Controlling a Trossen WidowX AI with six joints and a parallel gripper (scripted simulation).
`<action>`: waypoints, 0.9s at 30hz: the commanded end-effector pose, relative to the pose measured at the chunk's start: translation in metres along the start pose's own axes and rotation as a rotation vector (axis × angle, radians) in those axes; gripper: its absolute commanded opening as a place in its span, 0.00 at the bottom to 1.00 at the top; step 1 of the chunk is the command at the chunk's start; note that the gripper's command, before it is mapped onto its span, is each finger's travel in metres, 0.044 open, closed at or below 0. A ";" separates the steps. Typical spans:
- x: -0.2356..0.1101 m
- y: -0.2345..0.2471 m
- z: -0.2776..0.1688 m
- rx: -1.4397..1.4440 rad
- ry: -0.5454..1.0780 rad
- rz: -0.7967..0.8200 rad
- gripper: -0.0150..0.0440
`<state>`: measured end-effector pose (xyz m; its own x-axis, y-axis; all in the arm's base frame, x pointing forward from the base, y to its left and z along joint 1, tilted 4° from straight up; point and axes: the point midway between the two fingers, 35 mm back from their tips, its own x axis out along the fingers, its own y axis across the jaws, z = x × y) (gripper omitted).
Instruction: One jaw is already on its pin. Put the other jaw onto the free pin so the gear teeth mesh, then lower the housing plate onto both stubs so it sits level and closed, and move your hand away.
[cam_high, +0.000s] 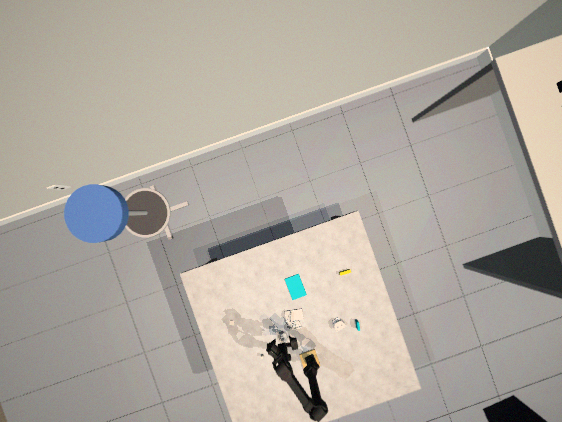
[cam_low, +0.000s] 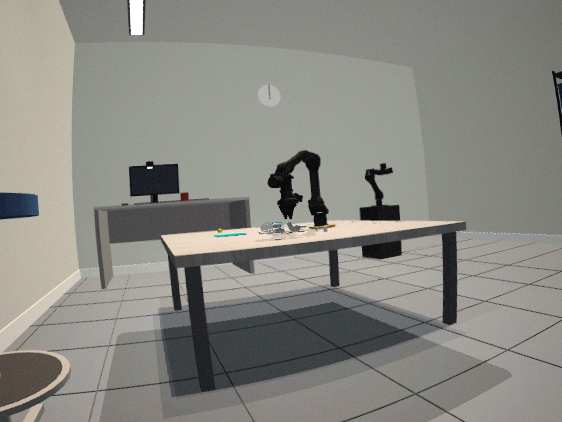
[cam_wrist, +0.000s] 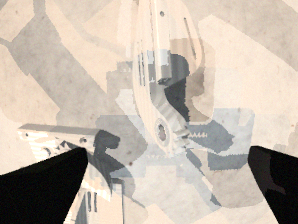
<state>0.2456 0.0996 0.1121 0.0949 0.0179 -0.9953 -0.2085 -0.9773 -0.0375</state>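
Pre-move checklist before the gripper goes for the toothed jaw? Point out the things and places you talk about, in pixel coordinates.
1. Gripper (cam_high: 286, 343) (cam_low: 288, 217) (cam_wrist: 169, 156) open: ok.
2. Nothing between the fingers: ok.
3. Toothed part (cam_wrist: 162, 131) within the wrist view: ok, between the fingertips in the image.
4. Fingers low enough to grip: cannot tell.
5. Teeth meshed with the other jaw: cannot tell, pale overlapping shapes and shadows.
6. Cyan sheet (cam_high: 295, 286) (cam_low: 230, 234) apart from the gripper: ok, off beyond the pale parts.

A clock (cam_low: 269, 95) hung on the pale wall (cam_low: 175, 110) above a desk (cam_low: 172, 204) and monitor (cam_low: 154, 180), with tiled floor (cam_high: 350, 185) (cam_low: 300, 360) below.
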 end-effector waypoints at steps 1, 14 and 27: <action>0.008 0.001 0.000 -0.006 -0.001 0.007 1.00; 0.029 0.001 0.000 -0.006 -0.001 0.007 1.00; 0.049 0.003 0.002 -0.006 -0.001 0.007 1.00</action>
<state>0.2487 0.0996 0.0688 0.0949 0.0174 -0.9953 -0.2084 -0.9773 -0.0370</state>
